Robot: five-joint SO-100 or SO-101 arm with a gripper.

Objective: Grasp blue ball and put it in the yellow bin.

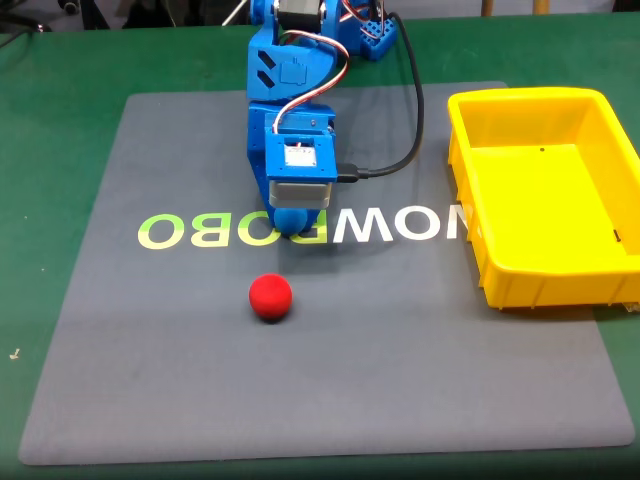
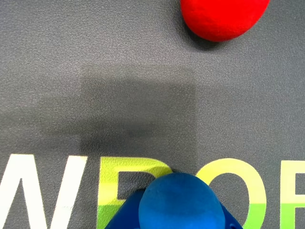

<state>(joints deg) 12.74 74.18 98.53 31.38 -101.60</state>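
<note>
In the fixed view the blue arm (image 1: 290,110) leans down over the grey mat (image 1: 150,380), and the blue ball (image 1: 293,222) peeks out just under the wrist camera block, over the printed lettering (image 1: 200,230). The claw itself is hidden behind that block here, so this view alone does not say whether it is clamped. The red ball (image 1: 270,297) lies near, toward the front of the mat, and the yellow bin (image 1: 470,160) sits well apart at the right, its long wall facing the arm and its floor bare. Between ball and bin the mat is open, so a sideways swing has room. The risk is height: a low carry could knock the ball against the bin's thick rim and drop it outside. The black cable (image 1: 410,110) hanging on that side could also tug.

In the wrist view the blue ball (image 2: 181,202) sits at the bottom edge with blue claw (image 2: 178,222) parts hugging it on both sides. It looks gripped, though only slivers of the fingers show. The hold seems to be low on a round, smooth shape, so a quick lift might squeeze it out forward. The red ball (image 2: 221,16) lies ahead at the top edge, apart from the claw. A rolling blue ball could strike it.
</note>
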